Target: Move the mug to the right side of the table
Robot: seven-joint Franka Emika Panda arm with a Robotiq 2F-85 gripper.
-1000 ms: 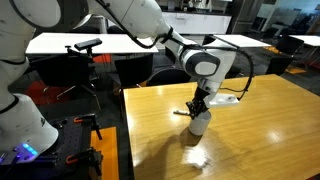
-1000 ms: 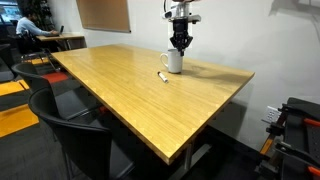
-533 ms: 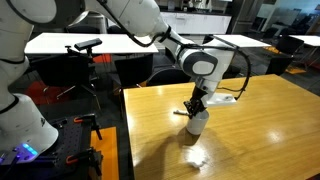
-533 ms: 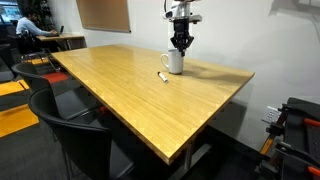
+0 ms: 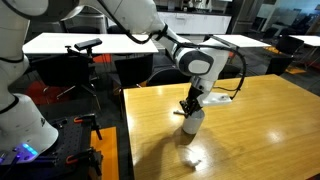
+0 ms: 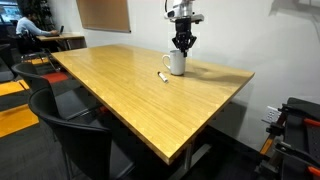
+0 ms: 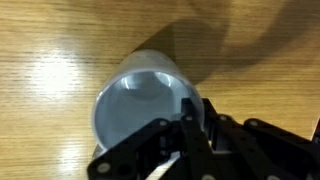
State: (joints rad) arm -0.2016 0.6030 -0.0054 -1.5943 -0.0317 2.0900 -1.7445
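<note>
Gripper [image 5: 190,106] clenched on the rim of the mug [image 5: 192,123], reaching down from above. In the wrist view the jaws pinch the mug's thin white wall at one side, one finger inside the empty cup and one outside. The mug stands upright on the honey-coloured surface [image 5: 262,128], near the end where the arm reaches in, with most of the wood bare beyond it. In an exterior view a small white pen-like object [image 6: 163,76] lies on the wood just beside the mug, apart from it. Whether the base of the mug rests on the surface or has just left it cannot be told from these views (the glossy top blurs the line of contact). Step in hand, as judged: the grasp is made and the carry is under way. The next move calls for steadying the mug upright on the surface, then letting go. The rim pinch is off-centre, so the mug may swing or slip if moved fast; a slow, upright transfer and a gentle set-down before letting go seem advisable.
</note>
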